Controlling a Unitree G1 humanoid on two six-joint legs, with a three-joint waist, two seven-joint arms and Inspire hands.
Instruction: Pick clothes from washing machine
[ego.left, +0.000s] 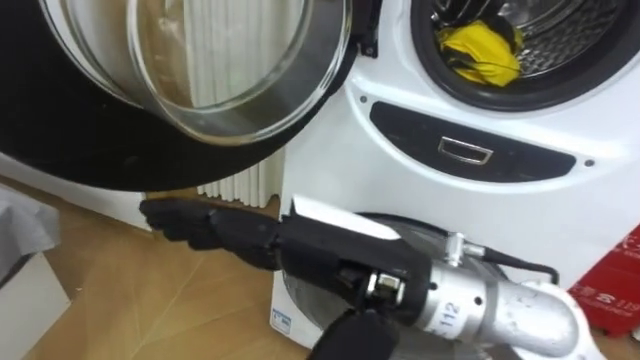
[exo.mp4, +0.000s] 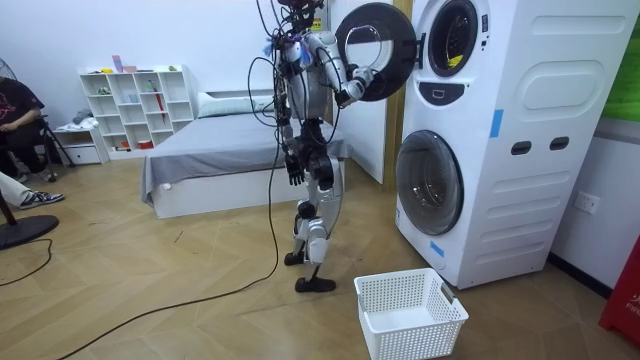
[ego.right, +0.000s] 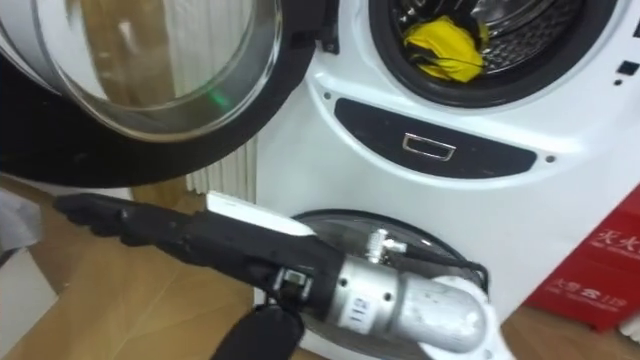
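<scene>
The robot stands in front of 2 stacked machines, facing the upper washing machine (ego.left: 330, 150), whose round door (ego.left: 250, 100) is swung wide open to the robot's left. The task's thing, a yellow garment (ego.left: 482, 50), lies bunched at the front lip of the upper drum, touched by nothing. The right robot hand (ego.left: 195, 225) is open and empty. Its dark fingers are stretched out straight and point leftward, below the door's glass bowl and well apart from the drum mouth. The left robot hand (exo.mp4: 295, 172) hangs low by the hip in the room view, and I cannot tell its state.

The main risk, as I judge it, is the door. The right robot hand sits underneath its rim, so a straight lift could knock the door or push it shut. It needs to come back to the right before it rises. A shallow reach could also pinch just 1 fold, letting the cloth snag on the drum lip or fall short of the white basket (exo.mp4: 372, 290) on the floor.
</scene>
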